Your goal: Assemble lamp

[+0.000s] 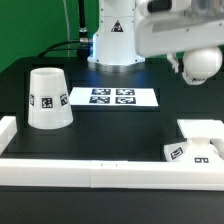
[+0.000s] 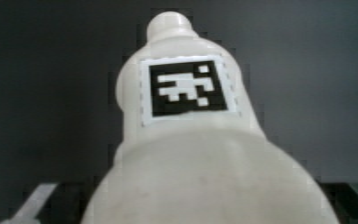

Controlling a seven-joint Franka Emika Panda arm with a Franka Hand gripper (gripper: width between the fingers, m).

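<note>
The gripper (image 1: 190, 58) sits high at the exterior view's right, closed on the lamp's bulb (image 1: 201, 65), whose rounded white body hangs just under the hand, well above the table (image 1: 120, 135). In the wrist view the bulb (image 2: 185, 130) fills the middle of the picture, with dark table on both sides. Its broad part is nearest the camera, it narrows to a blunt tip that points away toward the dark table, and a black-and-white square tag faces the lens. Dark shapes at the two lower corners of that view are probably the fingers, but they are too cropped to be sure. The clamped grip is therefore a judgement, made because the bulb is off the table and hangs directly under the hand. It seems to be carried narrow end down so that this end can go into the base. The flat square base (image 1: 200, 142) lies below the bulb, at the exterior view's lower right, close against a raised white rail (image 1: 100, 172). That rail runs along the near edge of the table and turns up the exterior view's left side. The air between bulb and base looks open, so a downward move seems unobstructed, though the rail leaves little sideways room near the base. The marker board (image 1: 112, 97) lies flat at mid-table, well clear of the base. The tapered shade (image 1: 48, 98) stands narrow end up, far off at the exterior view's left, with bare black table around it and nothing touching it.
</note>
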